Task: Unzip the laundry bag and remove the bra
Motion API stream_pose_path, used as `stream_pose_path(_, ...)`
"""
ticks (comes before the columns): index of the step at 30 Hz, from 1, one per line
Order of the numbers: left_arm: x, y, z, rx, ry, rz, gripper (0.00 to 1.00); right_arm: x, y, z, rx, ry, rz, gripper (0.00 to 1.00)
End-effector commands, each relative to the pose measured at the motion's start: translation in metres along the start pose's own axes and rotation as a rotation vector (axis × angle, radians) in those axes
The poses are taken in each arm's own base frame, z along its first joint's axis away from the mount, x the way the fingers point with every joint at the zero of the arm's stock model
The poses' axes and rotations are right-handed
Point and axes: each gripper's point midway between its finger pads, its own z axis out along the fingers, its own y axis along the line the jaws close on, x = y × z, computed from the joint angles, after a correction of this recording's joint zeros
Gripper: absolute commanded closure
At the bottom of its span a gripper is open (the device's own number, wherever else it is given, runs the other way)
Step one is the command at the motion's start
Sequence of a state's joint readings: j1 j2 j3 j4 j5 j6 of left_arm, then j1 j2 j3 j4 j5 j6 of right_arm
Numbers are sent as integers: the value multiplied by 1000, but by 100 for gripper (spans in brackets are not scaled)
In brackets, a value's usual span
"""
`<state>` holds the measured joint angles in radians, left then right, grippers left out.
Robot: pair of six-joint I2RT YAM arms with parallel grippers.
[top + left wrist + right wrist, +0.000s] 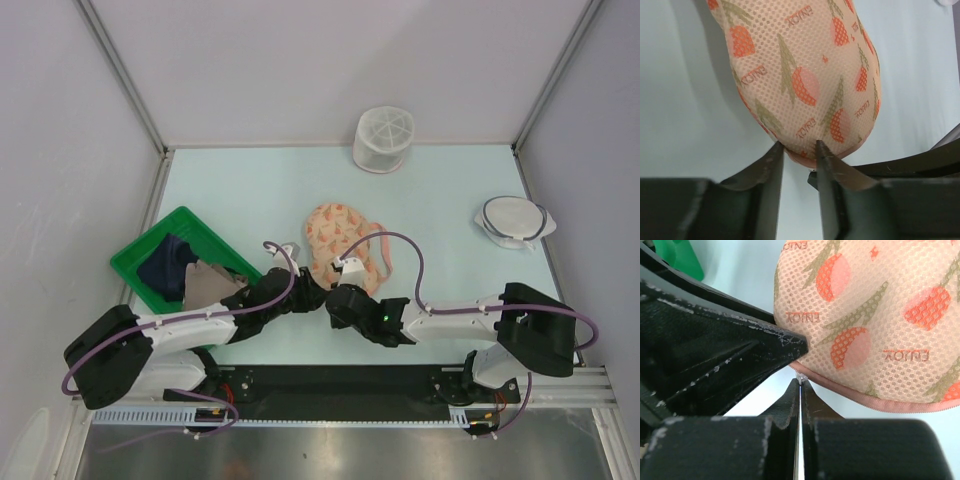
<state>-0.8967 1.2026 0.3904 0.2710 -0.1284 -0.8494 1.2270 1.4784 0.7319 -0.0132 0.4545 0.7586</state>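
Observation:
The laundry bag (pixel 340 243), a peach mesh pouch with orange-red print and pink zip edging, lies mid-table. Its near end fills the left wrist view (pixel 805 75) and the right wrist view (pixel 875 315). My left gripper (pixel 316 289) is closing its tips (pixel 799 146) on the pouch's near end, at the pink edging. My right gripper (pixel 334 296) is shut (pixel 800 382) on the small white zip pull (pixel 800 375) at that same end, right beside the left fingers (pixel 740 345). The bra is hidden.
A green tray (pixel 135 255) with a dark navy cloth (pixel 165 265) and a tan cloth (pixel 208 283) sits at the left. A white mesh cylinder (pixel 383 138) stands at the back. A flat white mesh disc (pixel 512 220) lies at the right.

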Motion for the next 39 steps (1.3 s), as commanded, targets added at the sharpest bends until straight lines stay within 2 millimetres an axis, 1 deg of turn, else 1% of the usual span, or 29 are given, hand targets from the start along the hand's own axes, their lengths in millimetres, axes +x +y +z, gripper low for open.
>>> stream_pose_path(1,-11,-8,2,22,-51,-24,70,-21,25,0,-71,-58,16,100)
stream_pose_path(2,-12,-7,2,18,-56,-24,74,-20,26,0,-75,-56,11,100)
stream_pose_path(3,-11,-6,2,12,-55,-22,82,-20,27,1,-77,-54,6,100)
stream_pose_path(5,-13,-4,2,2,-63,-20,91,-18,27,1,-82,-46,3,100)
stream_pose_path(6,-14,-4,2,-2,-65,-19,98,-15,26,2,-76,-37,9,100)
stream_pose_path(7,-15,-4,3,-6,-67,-16,100,-14,25,2,-74,-37,11,100)
stream_pose_path(11,-18,3,2,-43,-80,5,100,-15,19,1,-43,-45,5,100)
stream_pose_path(16,-24,6,1,-52,-99,12,100,-18,6,-4,-7,-69,10,100)
stream_pose_path(19,-27,9,1,-57,-102,11,100,-20,3,-7,3,-82,14,100)
stream_pose_path(20,-27,10,1,-59,-101,11,100,-17,-4,-8,27,-68,2,100)
stream_pose_path(29,-28,20,1,-78,-105,10,100,-12,-29,-13,114,-70,-8,100)
stream_pose_path(34,-32,29,0,-98,-113,8,100,-14,-42,-18,155,-87,5,100)
stream_pose_path(39,-33,38,1,-117,-109,11,100,-14,-61,-23,201,-93,13,100)
